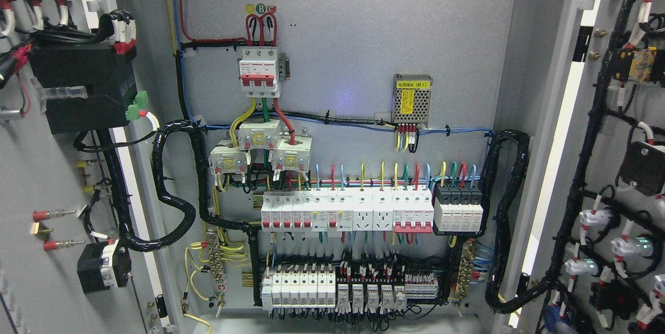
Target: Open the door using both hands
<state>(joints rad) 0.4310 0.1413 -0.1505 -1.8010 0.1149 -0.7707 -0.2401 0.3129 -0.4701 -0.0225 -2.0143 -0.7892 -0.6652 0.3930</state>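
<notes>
Doors (52,168) stand open; power supply (412,98) label unreadable besides "(B1)"; no robot hand visible.

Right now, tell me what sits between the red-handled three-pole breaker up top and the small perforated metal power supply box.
Head view: only bare grey back panel separates the red-handled breaker from the perforated power supply box; a black cable bundle passes lower down.

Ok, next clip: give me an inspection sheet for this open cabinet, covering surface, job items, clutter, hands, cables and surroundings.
Surface: grey back panel, components mounted in rows.
Job's things: left door and right door both swung wide open.
Clutter: nothing seen.
Hands: nothing seen, neither arm in view.
Cables: black wrapped harness loops to left door; another runs to right door.
Surroundings: red-handled main breaker, power supply, breaker row.
</notes>
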